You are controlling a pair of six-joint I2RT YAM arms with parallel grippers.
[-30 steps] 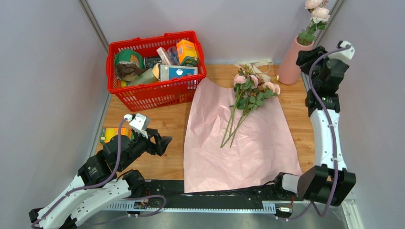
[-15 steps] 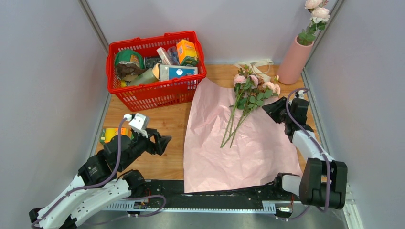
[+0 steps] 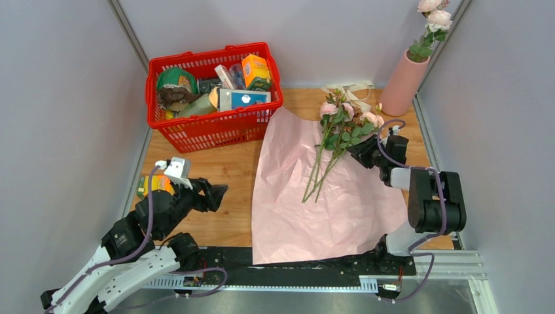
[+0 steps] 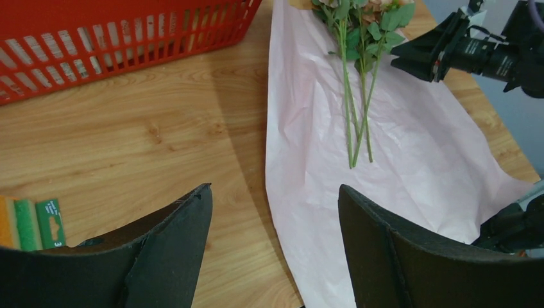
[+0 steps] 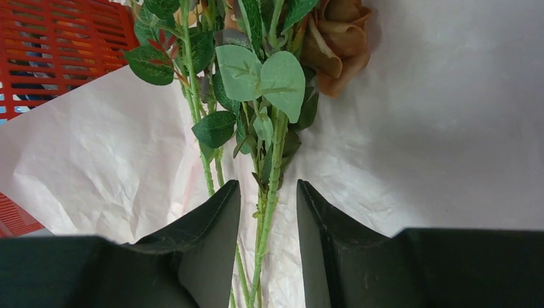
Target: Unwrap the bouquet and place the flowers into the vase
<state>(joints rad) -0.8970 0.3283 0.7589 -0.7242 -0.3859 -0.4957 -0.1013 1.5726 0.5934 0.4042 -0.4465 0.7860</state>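
Note:
The bouquet lies unwrapped: several pink roses, the flowers [image 3: 340,131], rest on the spread pink paper [image 3: 327,209], stems pointing toward me. The salmon-pink vase [image 3: 398,84] stands at the back right with two roses in it. My right gripper [image 3: 354,150] is low on the paper at the right side of the bunch. In the right wrist view its jaws [image 5: 268,186] point at the green stems of the flowers [image 5: 260,70], open, with the stems still beyond the fingertips. My left gripper [image 3: 220,193] hovers open and empty over the wood left of the paper [image 4: 417,160].
A red basket [image 3: 216,52] full of groceries sits at the back left. A cream ribbon [image 3: 353,87] lies behind the roses. An orange and green packet [image 3: 152,184] lies by the left arm. Grey walls close in on both sides.
The right arm swung down from beside the vase to the flowers on the paper, its jaws narrowing just short of the stems. The left arm shifted slightly left.

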